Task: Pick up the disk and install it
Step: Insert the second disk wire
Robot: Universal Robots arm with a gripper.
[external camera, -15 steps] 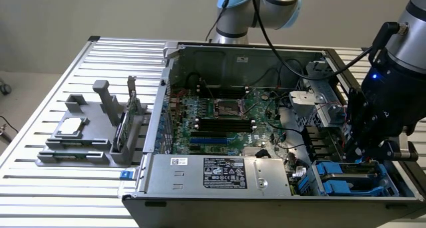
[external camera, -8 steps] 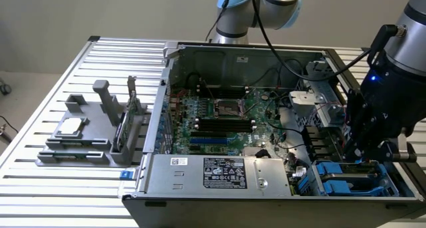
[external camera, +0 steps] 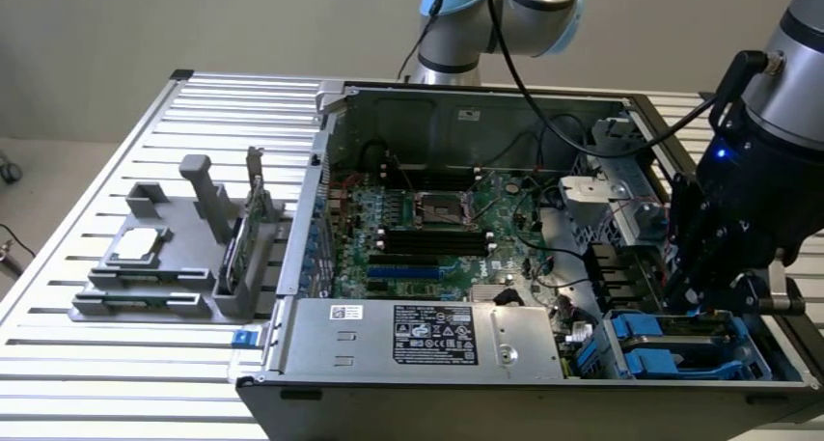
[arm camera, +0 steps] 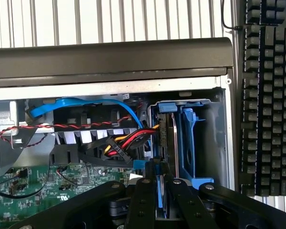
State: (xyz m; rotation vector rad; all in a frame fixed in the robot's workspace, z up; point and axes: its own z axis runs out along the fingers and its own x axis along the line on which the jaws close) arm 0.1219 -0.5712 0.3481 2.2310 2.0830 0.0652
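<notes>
The gripper (arm camera: 157, 183) pinches the disk (arm camera: 166, 143) by its upper edge, holding it on edge so it can slide straight down into the blue drive bay (external camera: 682, 349) directly beneath, at the computer case's (external camera: 425, 108) corner.

Even bright light, soft shadows, sharp pics

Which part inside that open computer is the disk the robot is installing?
Start at the open computer case and go to its front corner on the exterior view's right, under the black gripper. The disk stands there, framed by bright blue plastic rails, unlike the green motherboard nearby.
</notes>
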